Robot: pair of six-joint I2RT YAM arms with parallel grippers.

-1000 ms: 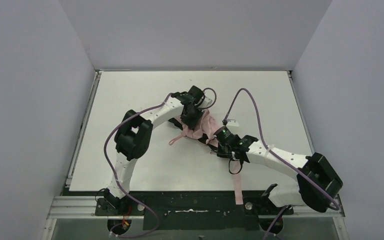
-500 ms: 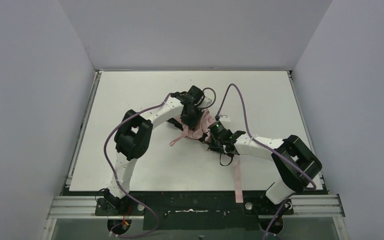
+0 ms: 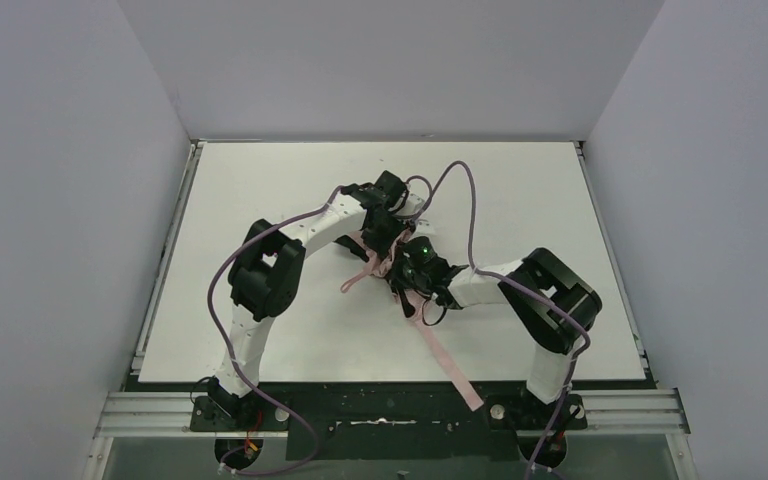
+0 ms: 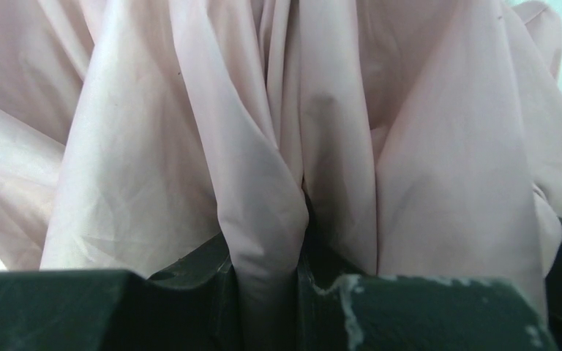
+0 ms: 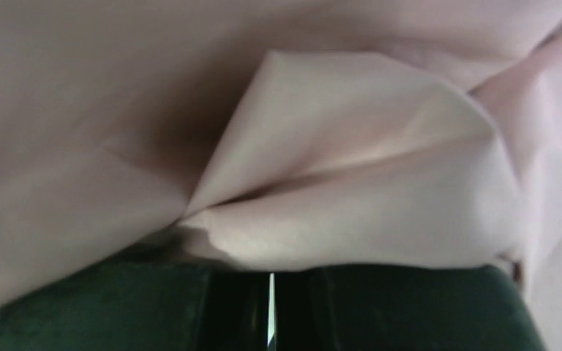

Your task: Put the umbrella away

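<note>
Mid-table, left hand (image 4: 267, 289) pinches umbrella (image 4: 139, 168) fold; right hand (image 5: 271, 296) closed

White matte desk (image 3: 260, 180) fills the middle of the top view. Plain pale grey walls close it in on three sides: back wall (image 3: 390, 60) at 12, left wall (image 3: 50, 200) at 9, right wall (image 3: 720, 200) at 3. Silver metal rail (image 3: 140, 415) and black strip (image 3: 380, 405) run along the desk edge at 6. Light is even, with soft, faint shadows.
</note>
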